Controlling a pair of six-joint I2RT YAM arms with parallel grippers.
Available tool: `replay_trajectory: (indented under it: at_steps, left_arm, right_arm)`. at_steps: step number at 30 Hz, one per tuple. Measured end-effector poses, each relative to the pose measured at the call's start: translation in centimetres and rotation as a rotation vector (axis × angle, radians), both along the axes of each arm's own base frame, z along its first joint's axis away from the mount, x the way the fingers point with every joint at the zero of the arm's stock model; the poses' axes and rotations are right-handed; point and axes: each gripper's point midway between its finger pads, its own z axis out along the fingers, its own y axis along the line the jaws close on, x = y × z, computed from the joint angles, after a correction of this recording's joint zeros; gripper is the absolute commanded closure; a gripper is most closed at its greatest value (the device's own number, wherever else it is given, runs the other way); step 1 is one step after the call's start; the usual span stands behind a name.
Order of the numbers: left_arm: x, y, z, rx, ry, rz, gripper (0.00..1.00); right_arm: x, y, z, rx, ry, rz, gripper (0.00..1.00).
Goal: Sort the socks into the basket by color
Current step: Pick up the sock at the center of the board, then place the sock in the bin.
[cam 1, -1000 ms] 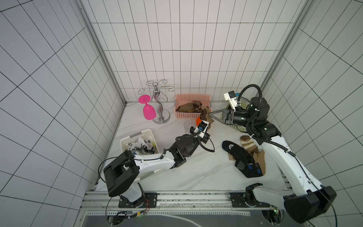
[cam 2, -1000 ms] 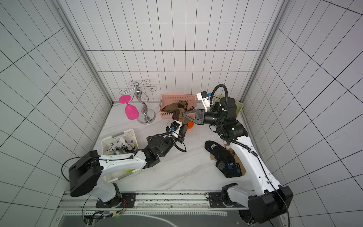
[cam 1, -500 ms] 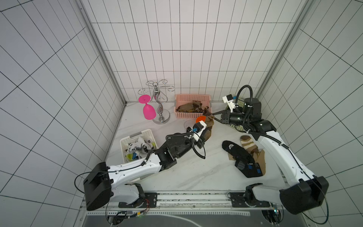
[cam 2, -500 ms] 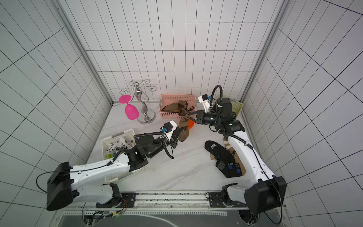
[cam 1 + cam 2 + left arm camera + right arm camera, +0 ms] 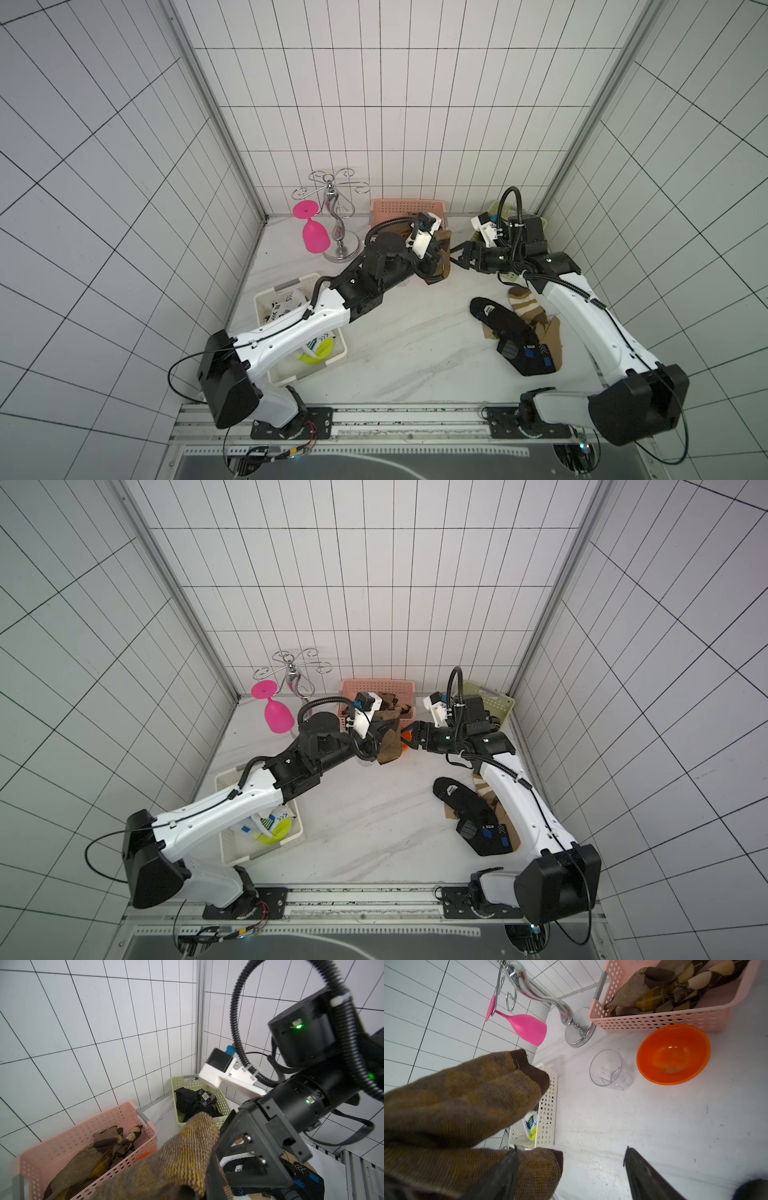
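My left gripper [image 5: 434,255] is shut on a brown plaid sock [image 5: 441,266], which it holds up in front of the pink basket [image 5: 405,205]; the sock [image 5: 182,1157] hides its jaws in the left wrist view. My right gripper [image 5: 457,255] stands open right beside the sock [image 5: 463,1105], with one finger against the fabric. Brown socks [image 5: 99,1151] lie in the pink basket, black socks [image 5: 193,1101] in the green basket [image 5: 498,702], and white socks in the white basket [image 5: 266,297]. A black sock [image 5: 507,328] and brown socks [image 5: 523,303] lie on the table under the right arm.
An orange bowl [image 5: 672,1053] and a clear cup [image 5: 610,1070] stand on the table below the held sock. A chrome rack [image 5: 338,224] with a pink wine glass [image 5: 313,235] hanging from it stands at the back left. Tiled walls close in on three sides.
My right gripper was shut and is now open beside the brown sock. The left arm has stretched further back and to the right, carrying the sock up toward the pink basket.
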Motion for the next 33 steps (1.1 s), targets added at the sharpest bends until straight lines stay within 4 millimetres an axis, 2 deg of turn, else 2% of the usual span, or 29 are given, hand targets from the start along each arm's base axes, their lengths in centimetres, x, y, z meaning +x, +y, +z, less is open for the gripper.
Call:
replay_trajectory:
  at_steps: [4, 12, 13, 15, 23, 28, 33]
  left_arm:
    - [3.2, 0.6, -1.3, 0.026, 0.089, 0.058, 1.0]
    - [11.8, 1.8, -3.6, 0.053, 0.18, 0.216, 1.0]
    - [12.9, 1.9, -4.0, 0.057, 0.185, 0.238, 1.0]
    - [15.1, 2.1, -5.0, 0.065, 0.191, 0.276, 1.0]
    - [23.9, 4.7, -11.0, 0.105, 0.228, 0.435, 1.0]
    - [28.2, 6.9, -15.0, 0.128, 0.24, 0.512, 1.0]
    - [32.0, 8.2, -17.4, 0.119, 0.223, 0.552, 1.0]
  right_arm:
    - [0.2, -1.4, 0.4, -0.038, -0.029, -0.053, 0.17]
    - [0.5, -2.9, -0.1, -0.111, -0.046, -0.115, 0.16]
    - [0.5, -3.0, -0.3, -0.118, -0.044, -0.119, 0.09]
    - [0.6, -3.2, -0.4, -0.129, -0.046, -0.128, 0.09]
    - [1.0, -4.2, -0.5, -0.155, -0.058, -0.157, 0.1]
    - [1.3, -4.6, -0.6, -0.157, -0.06, -0.168, 0.11]
    - [1.8, -5.0, -1.7, -0.167, -0.039, -0.175, 0.11]
